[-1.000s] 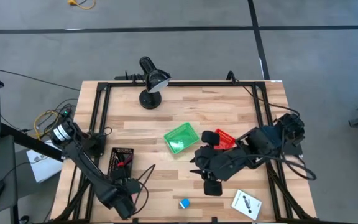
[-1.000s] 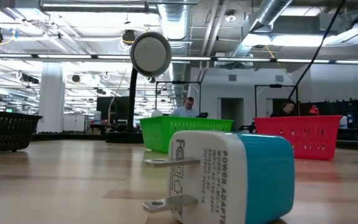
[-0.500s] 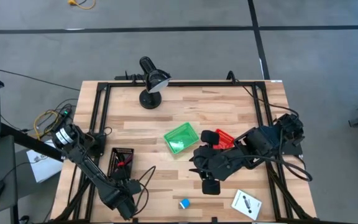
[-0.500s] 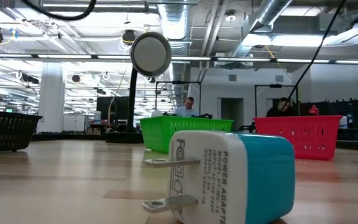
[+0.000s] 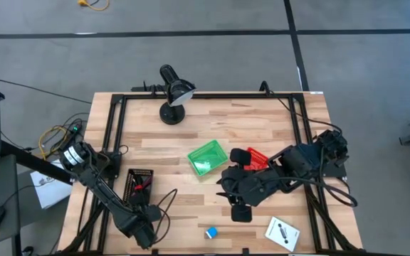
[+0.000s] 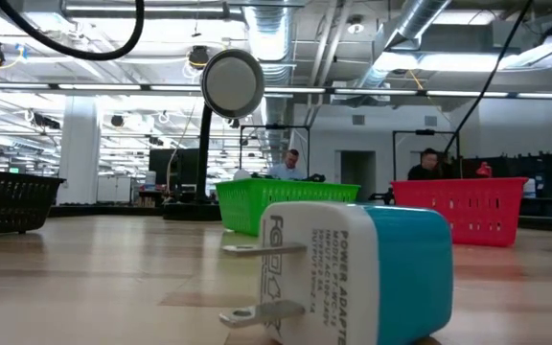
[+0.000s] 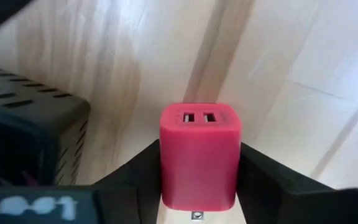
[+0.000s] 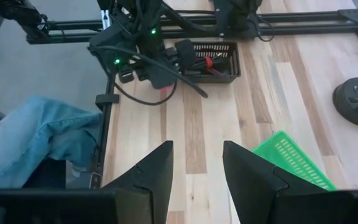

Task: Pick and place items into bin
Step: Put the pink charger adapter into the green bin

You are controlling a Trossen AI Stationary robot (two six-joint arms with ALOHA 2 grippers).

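We see the left hand (image 7: 199, 186) grasping a red-pink charger (image 7: 199, 152) just beside the black bin (image 7: 23, 137). The right hand (image 8: 197, 168), released, hovers above the bench (image 8: 194, 118) near the green bin (image 8: 294, 163).

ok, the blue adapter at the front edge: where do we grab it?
Grip the blue adapter by its blue body, across the flat sides, coming straight down from above. It lies on its side with the prongs sticking out level from the white end, so stay clear of that end. The open right pincer looks like the nearer one.
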